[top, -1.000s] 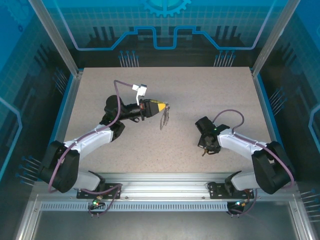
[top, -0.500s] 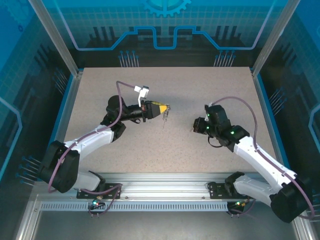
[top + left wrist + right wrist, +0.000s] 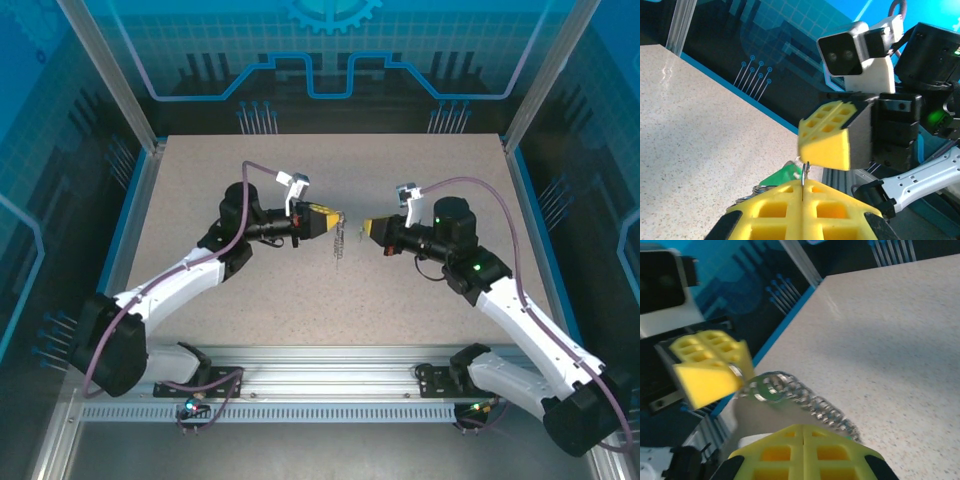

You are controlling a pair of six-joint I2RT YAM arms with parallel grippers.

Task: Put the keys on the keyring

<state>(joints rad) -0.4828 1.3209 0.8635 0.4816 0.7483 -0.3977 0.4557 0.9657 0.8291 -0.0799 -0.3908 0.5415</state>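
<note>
Item 1. Left tool (image 3: pixel 334 218): raised over the middle of the desk (image 3: pixel 250 310), yellow fingers pointing right. I found it clenched, its pads pressed flat on a thin wire of the keyring (image 3: pixel 765 392).

Item 2. The keyring: a silvery loop standing just past the left tool's fingertips, clear of the desk. A beaded chain (image 3: pixel 815 407) hung from it. In the top view the chain's long axis ran straight down from the loop toward the near edge.

Item 3. The key (image 3: pixel 781 178): I saw only its green head, in the left wrist view, just beyond the left tool's fingers, beside the loop and under the tip of the right tool. The blade was hidden, so I could not tell which way it lay.

Item 4. Right tool (image 3: pixel 368 227): pointing left, tip to tip with the left tool and just apart from it, the loop between them. Its pads were closed on the green-headed key.

Relation for the next move, as I judged it: the loop lay directly left of the right tool, and the approach ran along the desk's left-right line.

Markings: I could read no brand, label or writing.
</note>
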